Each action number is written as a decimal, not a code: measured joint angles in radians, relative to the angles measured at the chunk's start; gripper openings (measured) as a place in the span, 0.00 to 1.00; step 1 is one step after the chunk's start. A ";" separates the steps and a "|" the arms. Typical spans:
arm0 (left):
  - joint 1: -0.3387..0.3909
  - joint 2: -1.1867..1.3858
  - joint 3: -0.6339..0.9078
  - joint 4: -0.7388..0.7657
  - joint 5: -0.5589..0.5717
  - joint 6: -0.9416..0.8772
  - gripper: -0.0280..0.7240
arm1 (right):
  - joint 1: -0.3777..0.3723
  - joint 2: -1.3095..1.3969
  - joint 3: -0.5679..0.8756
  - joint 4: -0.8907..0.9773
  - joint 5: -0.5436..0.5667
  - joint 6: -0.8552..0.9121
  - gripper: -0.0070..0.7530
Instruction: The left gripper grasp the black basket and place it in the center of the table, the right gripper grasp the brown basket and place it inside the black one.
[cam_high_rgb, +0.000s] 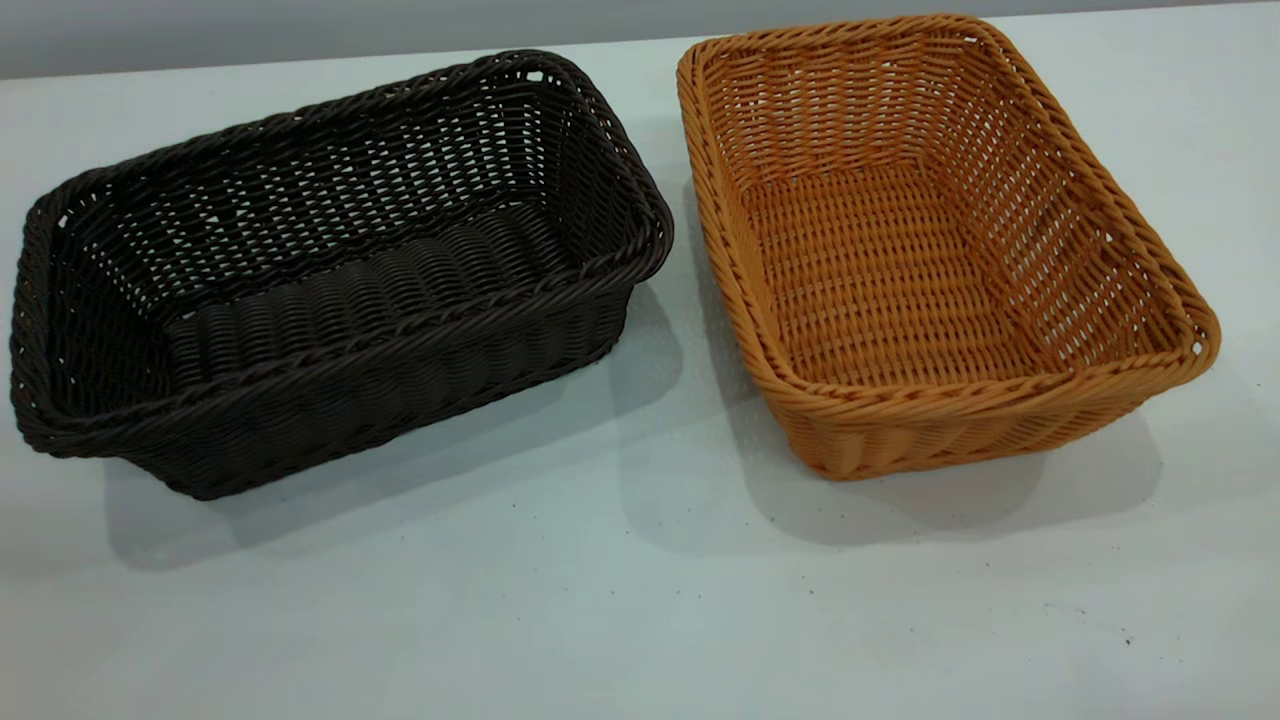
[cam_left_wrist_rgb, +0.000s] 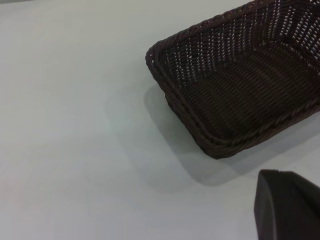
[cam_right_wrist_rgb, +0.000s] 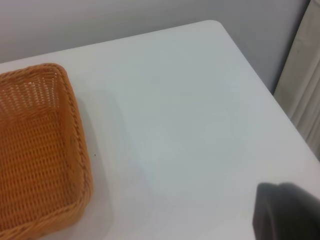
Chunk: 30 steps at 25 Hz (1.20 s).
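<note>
The black basket (cam_high_rgb: 330, 280) sits on the left part of the table (cam_high_rgb: 640, 620), skewed, with one end corner just beside the rim of the brown basket (cam_high_rgb: 940, 250), which stands on the right; neither is stacked or lifted. The likeliest trouble is that near corner: if the dark one is dragged toward the centre rather than lifted clear, it may nudge or catch its neighbour's braided rim and turn it. A pinch on the sloping open weave could also slip, letting the basket tilt in the grasp. Later, since the two look about the same size, the tan one may jam on the dark rim instead of seating. The left gripper (cam_left_wrist_rgb: 287, 205) shows only as a dark edge in its wrist view, apart from the basket and touching nothing; the right gripper (cam_right_wrist_rgb: 285, 210) likewise, well apart from the tan basket. Whether either pair of fingers is spread or closed probably cannot be told from so little.
</note>
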 joint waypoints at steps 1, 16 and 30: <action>0.000 0.000 0.000 0.000 0.000 0.000 0.04 | 0.000 0.000 0.000 0.000 0.000 0.000 0.01; 0.000 0.000 0.000 -0.034 -0.002 -0.001 0.04 | 0.000 0.000 0.000 0.010 0.000 0.005 0.01; 0.000 0.212 -0.166 -0.213 -0.074 0.094 0.04 | 0.020 0.210 -0.131 0.269 -0.030 -0.071 0.18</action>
